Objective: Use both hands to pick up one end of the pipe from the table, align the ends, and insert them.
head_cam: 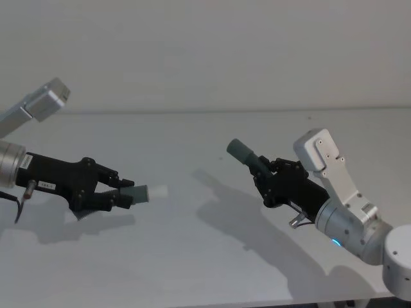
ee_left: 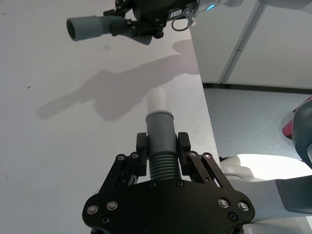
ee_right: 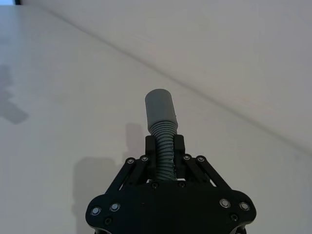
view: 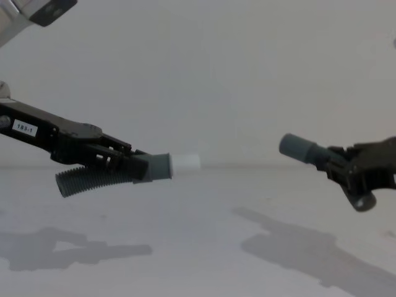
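above the table (head_cam: pixel 192 269), the left gripper (head_cam: pixel 125 193) on the left clasps the plug-tipped pipe piece (head_cam: pixel 139 193) and the right gripper (head_cam: pixel 261 167) on the right clasps the socket pipe piece (head_cam: pixel 241 151), their ends turned toward each other, well apart.

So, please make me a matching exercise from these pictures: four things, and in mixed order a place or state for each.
Column 1
1. left gripper
2. right gripper
3. white plug tip
4. table

Column 2
A. lies below, carrying shadows
B. jaws shut on the socket hose
C. sticks out of a grey cuff, in the air
D. jaws shut on the plug hose

Pairs: 1-D, 2-B, 3-C, 4-A
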